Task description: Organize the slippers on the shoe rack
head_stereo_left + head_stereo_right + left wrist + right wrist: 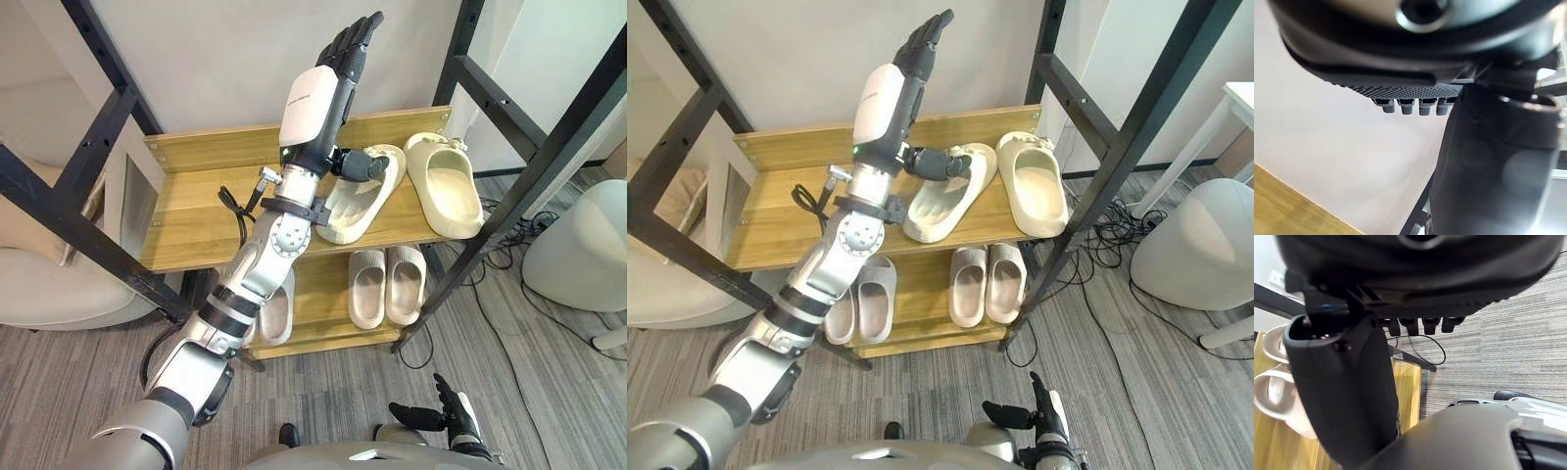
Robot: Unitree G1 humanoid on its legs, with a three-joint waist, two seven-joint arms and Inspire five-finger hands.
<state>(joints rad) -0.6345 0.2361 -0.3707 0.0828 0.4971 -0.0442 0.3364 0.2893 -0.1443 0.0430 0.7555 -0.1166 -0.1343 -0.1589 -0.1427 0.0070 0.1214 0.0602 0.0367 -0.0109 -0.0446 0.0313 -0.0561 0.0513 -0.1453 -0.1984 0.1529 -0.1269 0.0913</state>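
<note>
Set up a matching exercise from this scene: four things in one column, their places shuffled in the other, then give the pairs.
1. left hand
2. right hand
3. skewed cream slipper
4. beige slipper pair

A. lower shelf, side by side
B. raised over the top shelf, fingers straight
C. low, above the carpet
D. top shelf, left of a straight slipper

Pairs: 1-B, 2-C, 3-D, 4-A

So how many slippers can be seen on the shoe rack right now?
6. Top shelf: an angled slipper by the left robot hand and a straight slipper beside it. Lower shelf: a right pair and a left pair, one partly hidden.
</note>
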